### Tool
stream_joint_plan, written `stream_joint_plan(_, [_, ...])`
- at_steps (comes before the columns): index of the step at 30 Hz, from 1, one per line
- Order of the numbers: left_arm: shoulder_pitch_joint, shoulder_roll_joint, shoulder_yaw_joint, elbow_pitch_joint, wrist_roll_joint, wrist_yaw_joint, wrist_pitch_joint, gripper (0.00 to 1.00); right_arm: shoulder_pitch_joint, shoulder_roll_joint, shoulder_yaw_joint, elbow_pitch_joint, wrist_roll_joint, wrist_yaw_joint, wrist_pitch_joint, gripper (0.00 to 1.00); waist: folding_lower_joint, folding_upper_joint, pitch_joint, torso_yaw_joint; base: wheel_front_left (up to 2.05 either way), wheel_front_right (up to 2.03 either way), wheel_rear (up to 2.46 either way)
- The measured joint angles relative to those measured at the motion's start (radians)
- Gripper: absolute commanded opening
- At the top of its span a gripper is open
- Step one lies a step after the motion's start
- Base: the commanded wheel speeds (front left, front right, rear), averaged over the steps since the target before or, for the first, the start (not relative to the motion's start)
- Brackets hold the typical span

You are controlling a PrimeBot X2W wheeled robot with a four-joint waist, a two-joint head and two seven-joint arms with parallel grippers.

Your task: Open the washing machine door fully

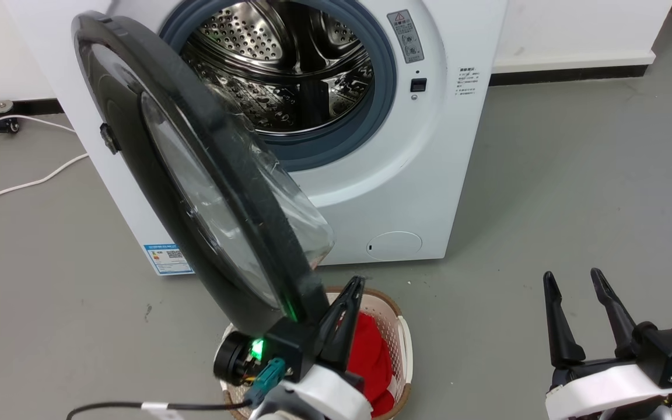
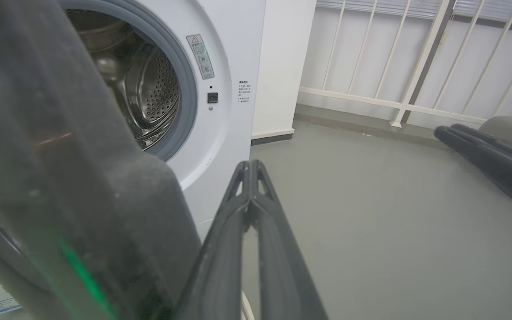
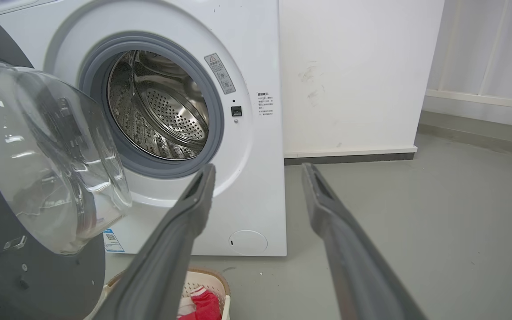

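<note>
The white washing machine (image 1: 429,175) stands with its steel drum exposed. The washing machine door (image 1: 242,175), black-rimmed with a bulging glass bowl, is hinged on the left and swung out roughly square to the front, toward me. My left gripper (image 1: 357,284) is shut with nothing between its fingers, lying close along the inner side of the door's free edge; contact is unclear. In the left wrist view the gripper (image 2: 250,165) sits just right of the dark door rim (image 2: 60,155). My right gripper (image 1: 572,280) hangs open over bare floor, clear of the door (image 3: 47,155).
A pale laundry basket (image 1: 397,326) holding red cloth sits on the floor under the door's edge and my left gripper. White cables (image 1: 21,186) trail at the left. A white wall (image 3: 354,75) and railing (image 2: 416,58) lie to the machine's right, beyond grey floor.
</note>
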Motion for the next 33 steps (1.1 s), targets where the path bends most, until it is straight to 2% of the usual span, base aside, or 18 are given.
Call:
stream_joint_plan(15, [0.203,0.088,0.031,-0.225,0.002,0.12,0.049,0.0,0.023,0.0,-0.016,-0.019,-0.002,0.0,0.018,1.0,0.0,0.0,-0.02,0.075,0.0,0.0,0.0])
stream_joint_plan(24, [0.271,0.131,0.046,-0.307,0.013,0.172,0.069,0.0,0.039,0.0,-0.026,-0.024,0.007,0.0,0.017,1.0,0.0,-0.0001,-0.026,0.185,0.0,0.0,0.0])
stream_joint_plan(33, [0.284,0.174,0.094,-0.335,0.01,0.196,0.083,0.0,0.041,0.0,-0.025,-0.026,0.013,0.0,0.008,1.0,0.0,0.0,-0.027,0.323,0.0,0.0,0.0])
